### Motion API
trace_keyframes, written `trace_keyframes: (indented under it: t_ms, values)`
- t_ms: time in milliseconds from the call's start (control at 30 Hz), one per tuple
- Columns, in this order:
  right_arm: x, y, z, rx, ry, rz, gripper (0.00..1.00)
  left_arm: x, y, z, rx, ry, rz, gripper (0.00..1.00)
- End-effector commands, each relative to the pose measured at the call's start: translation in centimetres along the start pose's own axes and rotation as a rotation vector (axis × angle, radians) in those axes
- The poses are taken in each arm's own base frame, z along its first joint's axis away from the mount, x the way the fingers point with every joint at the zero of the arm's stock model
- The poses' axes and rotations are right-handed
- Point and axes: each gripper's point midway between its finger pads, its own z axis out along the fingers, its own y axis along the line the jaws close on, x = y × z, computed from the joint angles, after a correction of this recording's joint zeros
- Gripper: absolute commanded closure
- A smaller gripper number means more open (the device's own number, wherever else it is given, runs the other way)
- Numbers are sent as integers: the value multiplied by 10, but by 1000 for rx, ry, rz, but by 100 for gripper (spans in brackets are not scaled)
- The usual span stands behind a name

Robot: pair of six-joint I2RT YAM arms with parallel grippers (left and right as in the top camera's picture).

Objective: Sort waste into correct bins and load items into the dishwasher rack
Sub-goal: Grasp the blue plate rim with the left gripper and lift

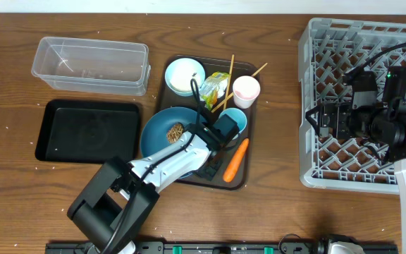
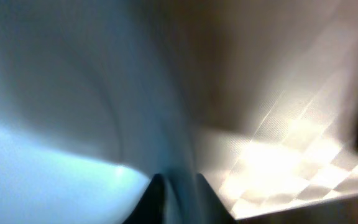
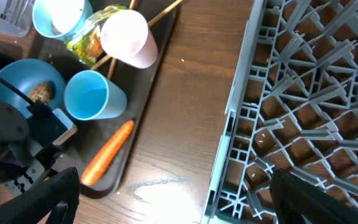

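Note:
My left gripper is at the blue plate on the brown tray, and in the left wrist view its fingers are closing on the plate's blue rim. Beside the light blue cup lie the orange carrot and the blue plate carrying the brown food scrap. Farther back are the white bowl, wrapper, chopsticks and pink cup. My right gripper hangs open over the left edge of the grey dishwasher rack.
The clear tub and the black tray sit at the left of the table. The dark brown serving tray holds the dishes. In the right wrist view the rack's rim runs beside bare wood.

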Motion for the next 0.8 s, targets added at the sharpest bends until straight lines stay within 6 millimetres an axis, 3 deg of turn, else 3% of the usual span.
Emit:
trace_keyframes:
  t_ms: [0, 233, 367, 533, 767]
  values:
    - [-5, 4, -3, -3, -15, -10, 9, 8, 4, 6, -8, 34, -25, 94]
    - [-5, 0, -3, 15, -15, -11, 9, 5, 4, 1, -8, 28, -26, 94]
    - [-5, -1, -3, 26, -13, -10, 9, -2, 4, -15, -5, 13, -27, 94]
    - [-5, -1, -3, 26, -13, -10, 9, -16, 12, -48, 8, -56, -56, 94]
    - [-5, -1, -3, 26, -13, -19, 9, -32, 43, -107, 55, -238, -175, 94]
